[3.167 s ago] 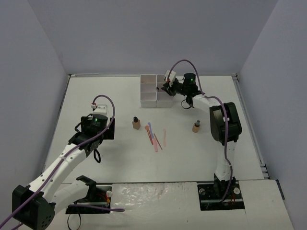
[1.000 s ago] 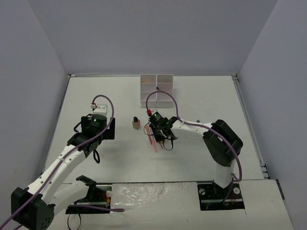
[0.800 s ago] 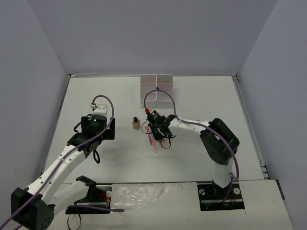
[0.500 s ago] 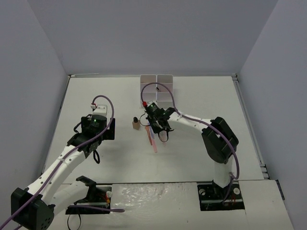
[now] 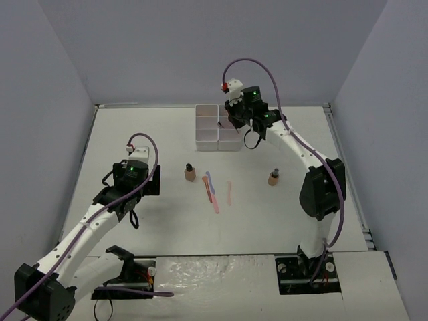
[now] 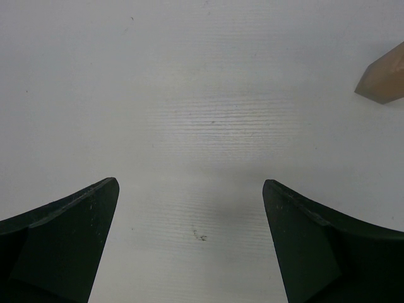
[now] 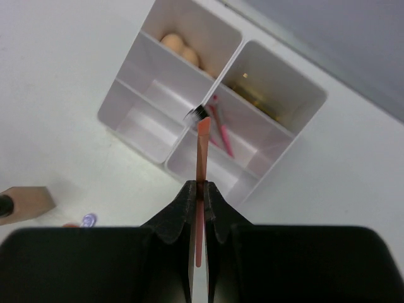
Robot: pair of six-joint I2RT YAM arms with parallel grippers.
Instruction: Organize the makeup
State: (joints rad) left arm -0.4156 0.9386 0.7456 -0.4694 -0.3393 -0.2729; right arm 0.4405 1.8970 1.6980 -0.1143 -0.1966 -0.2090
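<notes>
Table [image 5: 134, 134]: white, walled, seen from above. Right arm [image 5: 294, 144]: stretched toward 12 o'clock, wrist raised over the box. Left arm [image 5: 87, 227]: reaching toward 1 o'clock, wrist low over bare table at 9 o'clock of the nearer bottle. Compartment box [image 5: 207, 144]: white, gridded, at 12 o'clock on the table. Right gripper [image 7: 197, 184]: fingers pressed together, pinching an orange stick [image 7: 202, 151] upright, flat end outward, above the box's dividers. Left gripper [image 6: 189, 182]: fingers spread wide, nothing between them; a tan bottle corner shows at 2 o'clock in its wrist view. Tan bottle, left [image 5: 190, 172]: black cap, standing near table centre. Tan bottle, right [image 5: 273, 177]: black cap, standing at 3 o'clock of the loose sticks, well apart from them. Peach sponges [image 7: 180, 47]: two visible, in one far compartment. Gold-glinting items [image 7: 252, 95]: in the neighbouring compartment, too dim to name. Pink stick, boxed [image 7: 221, 132]: leaning in a compartment beside the dividers. Loose sticks between the bottles: blue stick [image 5: 208, 179], pink stick [image 5: 212, 200] just beside it, peach stick [image 5: 229, 192] lying apart at 3 o'clock.
</notes>
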